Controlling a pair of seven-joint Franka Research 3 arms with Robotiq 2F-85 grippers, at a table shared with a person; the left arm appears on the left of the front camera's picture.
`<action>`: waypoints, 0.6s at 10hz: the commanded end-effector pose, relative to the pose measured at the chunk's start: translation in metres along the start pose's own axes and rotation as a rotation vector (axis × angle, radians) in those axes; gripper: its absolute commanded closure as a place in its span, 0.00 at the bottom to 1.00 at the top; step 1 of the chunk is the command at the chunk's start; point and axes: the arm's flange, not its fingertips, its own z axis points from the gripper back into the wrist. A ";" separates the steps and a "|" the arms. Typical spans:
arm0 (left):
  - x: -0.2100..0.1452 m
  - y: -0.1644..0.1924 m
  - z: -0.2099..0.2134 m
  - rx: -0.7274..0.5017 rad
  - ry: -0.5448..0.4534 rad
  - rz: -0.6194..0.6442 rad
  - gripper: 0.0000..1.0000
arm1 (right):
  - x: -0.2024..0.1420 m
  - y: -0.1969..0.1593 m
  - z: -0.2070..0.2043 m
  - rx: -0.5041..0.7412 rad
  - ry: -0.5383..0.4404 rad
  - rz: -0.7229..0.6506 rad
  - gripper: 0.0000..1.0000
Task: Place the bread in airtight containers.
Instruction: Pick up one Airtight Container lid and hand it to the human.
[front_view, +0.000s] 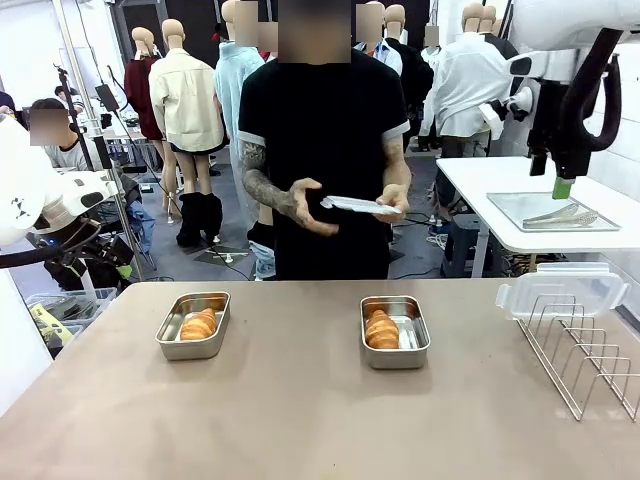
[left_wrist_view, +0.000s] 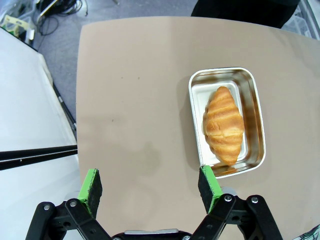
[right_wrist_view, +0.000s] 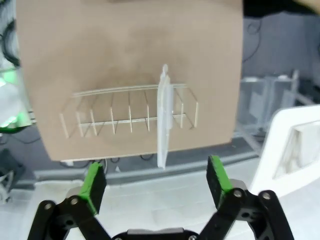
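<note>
1. Found left croissant (front_view: 199, 324) in left tin (front_view: 188, 349), right croissant (front_view: 381, 329) in right tin (front_view: 396, 360), on worktop (front_view: 300, 420).
2. Saw left end effector (left_wrist_view: 150, 182), right end effector (right_wrist_view: 157, 177) spread, empty.
3. Judged both croissants light, crushable; gentle mid-body grip advised.

The tan table (front_view: 300, 420) bears a left tin (front_view: 190, 351), a right tin (front_view: 395, 361) and a wire rack (front_view: 585, 350)

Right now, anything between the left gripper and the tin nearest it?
Nothing visible. The left gripper hangs open over the table beside the tin; one of its fingers overlaps the tin's near corner in the wrist view. The tin has no lid on, and a croissant lies inside.
</note>
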 end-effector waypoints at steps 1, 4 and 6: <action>0.001 0.001 -0.001 -0.002 -0.012 0.018 0.00 | -0.011 0.000 -0.019 0.045 -0.044 -0.023 0.00; 0.001 0.001 -0.001 -0.002 -0.012 0.018 0.00 | -0.028 0.006 -0.038 0.064 -0.068 -0.040 0.00; 0.001 0.001 -0.001 -0.002 -0.012 0.018 0.00 | -0.021 -0.003 -0.031 0.063 -0.013 -0.043 0.00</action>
